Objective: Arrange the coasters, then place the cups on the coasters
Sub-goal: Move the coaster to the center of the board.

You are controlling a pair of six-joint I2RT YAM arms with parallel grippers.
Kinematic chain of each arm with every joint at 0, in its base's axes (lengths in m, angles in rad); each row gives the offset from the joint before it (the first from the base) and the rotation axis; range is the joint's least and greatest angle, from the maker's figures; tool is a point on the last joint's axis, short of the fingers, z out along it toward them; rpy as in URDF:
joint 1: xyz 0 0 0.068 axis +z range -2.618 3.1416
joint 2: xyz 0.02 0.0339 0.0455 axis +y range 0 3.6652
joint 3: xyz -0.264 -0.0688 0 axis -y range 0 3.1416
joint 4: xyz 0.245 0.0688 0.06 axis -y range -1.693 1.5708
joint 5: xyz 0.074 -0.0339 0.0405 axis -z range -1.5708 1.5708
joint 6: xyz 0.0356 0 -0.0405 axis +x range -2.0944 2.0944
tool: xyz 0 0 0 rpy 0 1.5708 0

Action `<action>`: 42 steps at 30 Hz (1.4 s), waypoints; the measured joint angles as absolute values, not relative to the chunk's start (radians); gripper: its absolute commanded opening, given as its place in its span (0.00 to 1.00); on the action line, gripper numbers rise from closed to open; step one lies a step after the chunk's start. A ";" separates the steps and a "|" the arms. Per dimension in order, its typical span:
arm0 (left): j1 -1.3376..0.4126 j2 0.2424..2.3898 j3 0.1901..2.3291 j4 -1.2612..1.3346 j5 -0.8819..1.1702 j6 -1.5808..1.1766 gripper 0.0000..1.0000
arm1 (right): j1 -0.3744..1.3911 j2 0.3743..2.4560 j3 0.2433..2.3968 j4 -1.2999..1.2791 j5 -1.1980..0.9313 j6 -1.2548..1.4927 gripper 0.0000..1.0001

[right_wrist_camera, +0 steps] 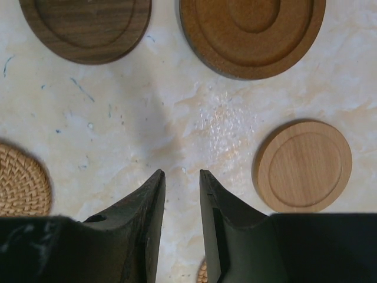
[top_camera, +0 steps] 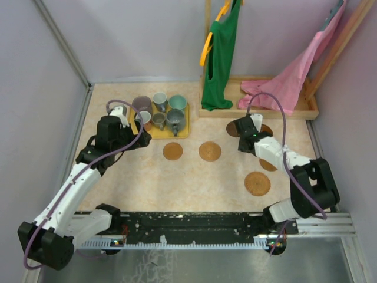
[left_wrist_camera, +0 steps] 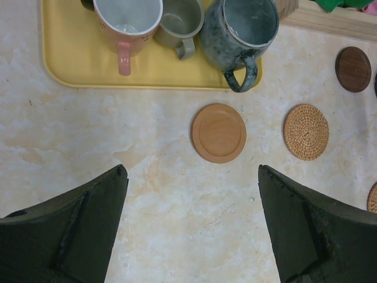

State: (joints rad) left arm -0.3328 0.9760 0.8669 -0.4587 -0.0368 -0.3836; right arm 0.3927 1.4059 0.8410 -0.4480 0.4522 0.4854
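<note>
Several cups [top_camera: 159,100] stand together on the yellow tray [top_camera: 182,132] at the back left. In the left wrist view a pink cup [left_wrist_camera: 126,20], a small grey one [left_wrist_camera: 181,23] and a dark blue-grey mug [left_wrist_camera: 241,32] show. Round coasters lie on the table: one tan [top_camera: 172,151], one woven [top_camera: 210,151], another woven [top_camera: 257,183], one dark [top_camera: 232,128]. My left gripper [top_camera: 138,140] [left_wrist_camera: 191,174] hangs wide open in front of the tray, empty. My right gripper [top_camera: 240,134] [right_wrist_camera: 181,174] hovers among a dark coaster [right_wrist_camera: 88,26], a brown one [right_wrist_camera: 253,32] and a pale one [right_wrist_camera: 303,165], jaws slightly apart, holding nothing.
A wooden rack base [top_camera: 259,109] with a green garment [top_camera: 221,59] and a pink cloth [top_camera: 291,76] stands at the back right. Walls close in on the left and right sides. A woven coaster [right_wrist_camera: 20,180] lies at the left edge of the right wrist view.
</note>
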 measured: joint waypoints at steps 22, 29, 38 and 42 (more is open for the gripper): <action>-0.333 0.963 0.867 -0.469 -0.051 -0.369 0.97 | 0.314 1.938 1.299 -0.360 0.398 0.412 0.29; -0.333 0.963 0.867 -0.472 -0.056 -0.369 0.97 | 0.313 1.955 1.301 -0.327 0.386 0.414 0.29; -0.333 0.963 0.867 -0.471 -0.059 -0.369 0.97 | 0.313 1.816 1.095 -0.246 0.373 0.450 0.29; -0.333 0.969 0.867 -0.471 -0.059 -0.369 0.97 | 0.313 1.755 1.018 -0.233 0.364 0.465 0.29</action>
State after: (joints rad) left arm -0.3328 0.9688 0.8665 -0.4706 -0.0586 -0.3691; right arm 0.3134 1.7550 1.0176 -0.2329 0.3641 0.4648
